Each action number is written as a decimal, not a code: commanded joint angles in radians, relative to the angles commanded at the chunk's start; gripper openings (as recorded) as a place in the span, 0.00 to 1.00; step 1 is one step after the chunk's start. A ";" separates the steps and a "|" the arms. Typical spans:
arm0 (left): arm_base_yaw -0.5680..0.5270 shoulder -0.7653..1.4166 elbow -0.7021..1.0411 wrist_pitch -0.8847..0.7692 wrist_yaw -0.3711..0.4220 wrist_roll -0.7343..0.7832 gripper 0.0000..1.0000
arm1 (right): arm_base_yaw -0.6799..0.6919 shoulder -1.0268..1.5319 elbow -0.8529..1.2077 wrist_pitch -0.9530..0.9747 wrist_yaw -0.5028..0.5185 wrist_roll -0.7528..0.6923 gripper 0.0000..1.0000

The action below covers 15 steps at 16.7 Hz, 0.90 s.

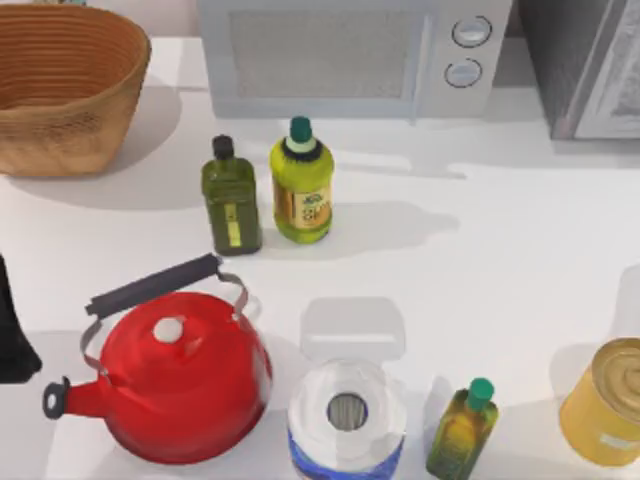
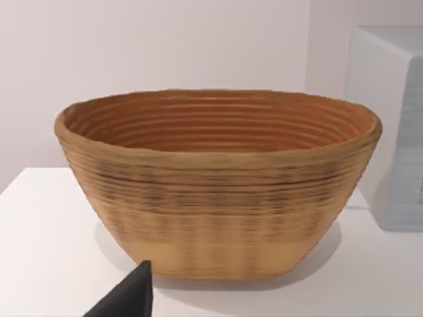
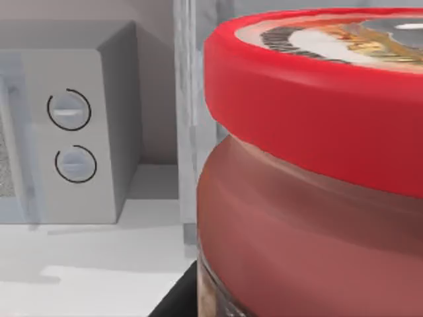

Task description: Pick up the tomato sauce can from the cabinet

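Looming close to right gripper (image 3: 177, 298), tomato sauce can (image 3: 310, 198) sits past microwave (image 3: 66, 132) knob side, by cabinet (image 3: 188, 99) frame. Rigid, slick, prob. light; grab mid-body. Grip state: can't tell; left arm (image 1: 12, 335) parked well off microwave.

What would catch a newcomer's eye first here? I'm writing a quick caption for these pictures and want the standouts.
Probably the red kettle with its dark handle, at the table's front left in the top view. Next, the woven basket at the back left corner, which looms large in the left wrist view, and the red-lidded jar crowding the right wrist view, with the microwave behind it. Two greenish bottles stand mid-table before the microwave.
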 joint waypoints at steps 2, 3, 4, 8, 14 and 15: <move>0.000 0.000 0.000 0.000 0.000 0.000 1.00 | 0.000 0.008 0.005 0.008 -0.004 0.001 0.00; 0.000 0.000 0.000 0.000 0.000 0.000 1.00 | 0.000 0.024 0.016 0.024 -0.013 0.002 0.00; 0.000 0.000 0.000 0.000 0.000 0.000 1.00 | -0.001 0.049 0.031 0.048 -0.026 0.005 0.00; 0.000 0.000 0.000 0.000 0.000 0.000 1.00 | -0.009 0.229 0.129 0.206 -0.115 0.017 0.00; 0.000 0.000 0.000 0.000 0.000 0.000 1.00 | -0.039 0.710 0.337 0.554 -0.328 0.034 0.00; 0.000 0.000 0.000 0.000 0.000 0.000 1.00 | -0.046 0.808 0.373 0.617 -0.369 0.036 0.00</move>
